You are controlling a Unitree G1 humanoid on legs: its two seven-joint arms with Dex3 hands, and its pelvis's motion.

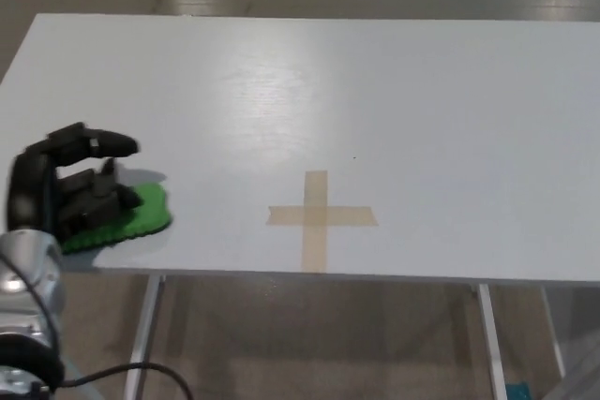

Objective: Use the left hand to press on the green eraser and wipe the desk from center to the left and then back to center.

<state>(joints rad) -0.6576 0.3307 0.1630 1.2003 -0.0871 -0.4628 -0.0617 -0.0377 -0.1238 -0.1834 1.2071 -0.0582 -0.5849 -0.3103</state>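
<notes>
- Head view, far left: the left hand (80, 189) is seen at the near-left part of the desk (394, 100), with its forearm running down and out of the picture at the lower-left corner.
- The left hand is laid palm-down on the green eraser (131, 219); its fingers (98, 196) are curled and pressed onto the pad's top rather than closed around it, and the thumb is held out above, clear of the pad. Nothing is gripped; the eraser is pinned flat against the desk.
- The green eraser is found directly under and just to the right of the hand, near the front edge of the desk, with only its right and front margin left uncovered. Its long axis is judged to run roughly left to right, slightly tilted.
- Further right, a tan tape cross (319, 216) is stuck to the desk, well apart from the eraser; it is taken to mark the center.
- The relation that matters is this: the cross lies to the right of the eraser and hand, at about the same depth, so the return stroke is judged to call for a nearly straight push rightward along the front edge, with downward pressure held.
- The right hand is not shown anywhere, so the left hand is the only one at the eraser.
</notes>
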